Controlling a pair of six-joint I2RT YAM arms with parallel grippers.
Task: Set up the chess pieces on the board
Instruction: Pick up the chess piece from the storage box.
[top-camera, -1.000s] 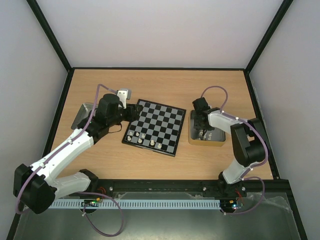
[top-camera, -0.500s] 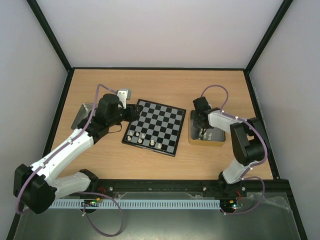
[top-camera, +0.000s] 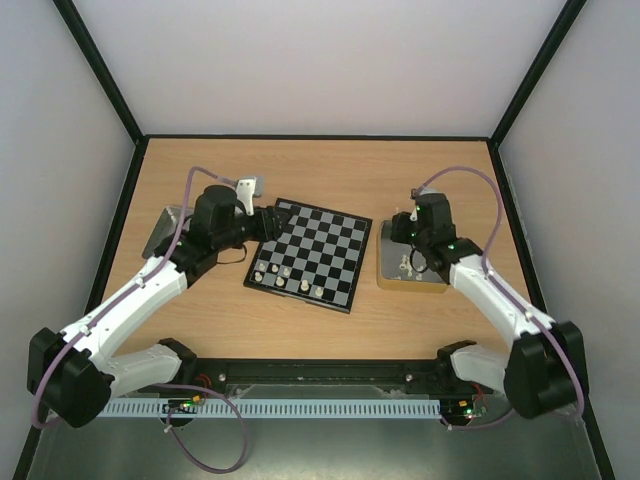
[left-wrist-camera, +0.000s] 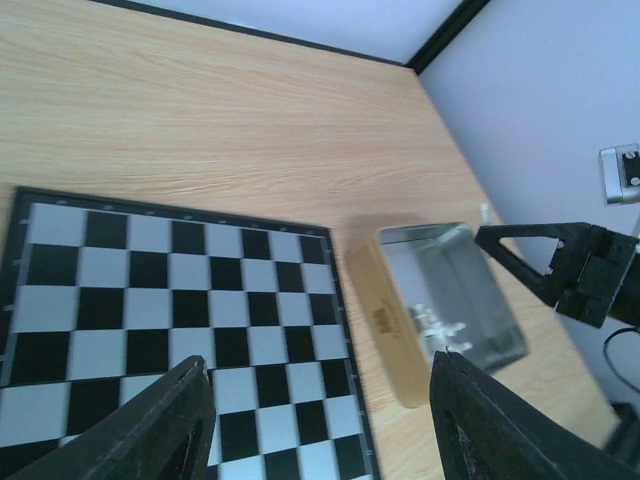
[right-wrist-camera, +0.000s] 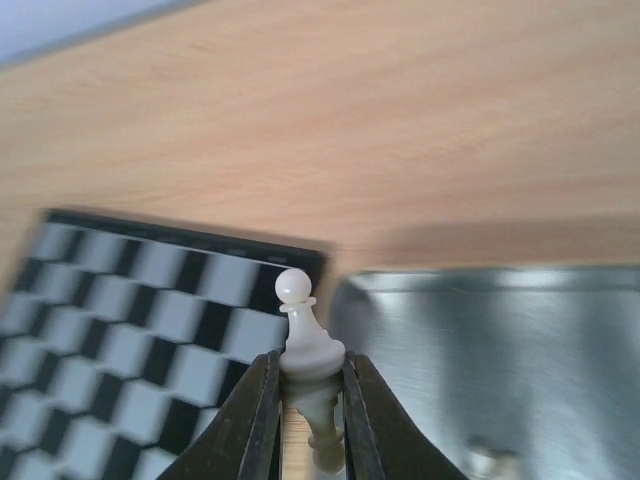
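Toward the desk's right edge, the right gripper (right-wrist-camera: 305, 390) is clamped on a cream-white pawn (right-wrist-camera: 300, 330), held upright above the silvery tin (top-camera: 395, 283) on its board side. Mid-desk lies the board (top-camera: 325, 245), with several pale chess pieces (top-camera: 285, 272) along its near edge. Left gripper (top-camera: 268, 222): fingers apart, nothing between them, at the board's far-left corner.

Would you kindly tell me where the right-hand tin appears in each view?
Top external: tin right of centre.
Left wrist: tin right of centre.
Right wrist: tin lower right, blurred.
Shared landmark: the board, left of the tin in each.
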